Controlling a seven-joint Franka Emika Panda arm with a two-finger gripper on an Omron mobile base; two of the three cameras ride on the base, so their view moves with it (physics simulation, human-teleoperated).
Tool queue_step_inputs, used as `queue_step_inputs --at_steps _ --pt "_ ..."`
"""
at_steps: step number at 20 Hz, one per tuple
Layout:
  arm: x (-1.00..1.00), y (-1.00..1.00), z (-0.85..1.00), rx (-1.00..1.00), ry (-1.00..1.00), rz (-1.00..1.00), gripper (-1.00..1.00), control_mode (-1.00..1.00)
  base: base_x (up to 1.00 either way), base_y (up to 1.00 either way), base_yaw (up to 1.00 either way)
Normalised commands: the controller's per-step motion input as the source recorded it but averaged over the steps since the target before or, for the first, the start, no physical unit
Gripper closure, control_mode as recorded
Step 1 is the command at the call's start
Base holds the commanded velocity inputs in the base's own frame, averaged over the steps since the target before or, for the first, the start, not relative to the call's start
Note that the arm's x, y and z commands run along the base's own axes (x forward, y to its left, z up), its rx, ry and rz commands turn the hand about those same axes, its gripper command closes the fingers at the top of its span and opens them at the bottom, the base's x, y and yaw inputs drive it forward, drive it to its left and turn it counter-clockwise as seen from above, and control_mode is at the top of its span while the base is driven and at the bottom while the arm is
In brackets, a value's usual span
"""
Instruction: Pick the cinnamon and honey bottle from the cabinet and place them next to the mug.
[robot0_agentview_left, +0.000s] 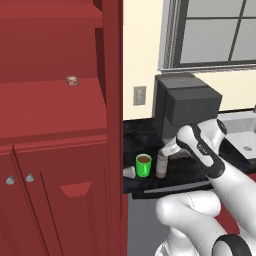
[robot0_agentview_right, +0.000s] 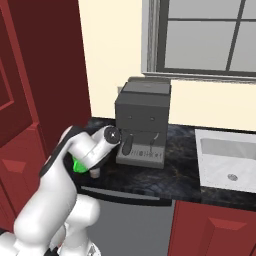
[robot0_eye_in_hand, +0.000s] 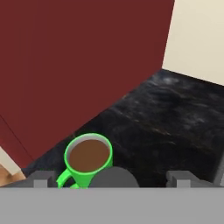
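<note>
You see the gripper (robot0_eye_in_hand: 112, 180), fingers spread either side of the upright cinnamon (robot0_agentview_left: 162, 165) just beside the mug (robot0_agentview_left: 143, 165) on the counter (robot0_eye_in_hand: 175, 127); judge the jar light, rigid, smooth-sided, best held mid-body.

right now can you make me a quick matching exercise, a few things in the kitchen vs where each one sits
Things:
1. mug
2. cinnamon
3. pinkish-brown lump
4. coffee machine

Places:
A. on a shelf of the cabinet
B. at the back of the counter, under the window
C. just right of the green one in the left base view
D. on the counter by the cabinet's side

Pairs: 1-D, 2-C, 3-A, 4-B
</note>
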Motion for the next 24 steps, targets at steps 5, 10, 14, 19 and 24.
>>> queue_step_inputs --at_steps 5,10,14,19,24 --pt "-0.14 -0.02 0.61 0.09 0.00 0.00 -1.00 -1.00 0.00 0.00 0.00" --pt "-0.83 -0.19 0.18 0.06 0.08 -0.05 -1.00 -1.00 0.00 0.00 0.00" --pt "-0.68 -0.06 0.37 0.00 0.23 -0.14 -1.00 -1.00 0.00 0.00 0.00" --pt "-0.58 0.16 0.65 -0.09 0.23 -0.24 -1.00 -1.00 0.00 0.00 0.00" --pt "-0.50 0.42 0.02 -0.30 -0.05 -0.18 -1.00 -1.00 0.00 0.00 0.00"
